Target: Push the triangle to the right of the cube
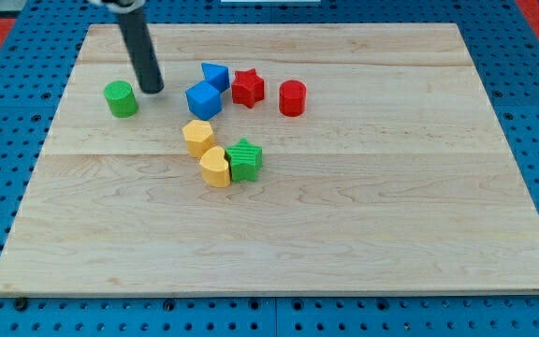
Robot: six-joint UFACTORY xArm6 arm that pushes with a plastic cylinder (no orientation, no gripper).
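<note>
A blue cube [203, 99] sits in the upper middle of the wooden board [363, 215]. A blue triangle [216, 75] lies just above it toward the view's top, touching or nearly touching it. My tip [152, 90] rests on the board to the left of the cube, between it and a green cylinder [120, 98]. The tip touches no block.
A red star [247, 87] lies right of the triangle and a red cylinder [292, 97] further right. Below the cube are a yellow hexagon-like block [197, 137], a yellow heart-like block [215, 168] and a green star [245, 160]. Blue pegboard surrounds the board.
</note>
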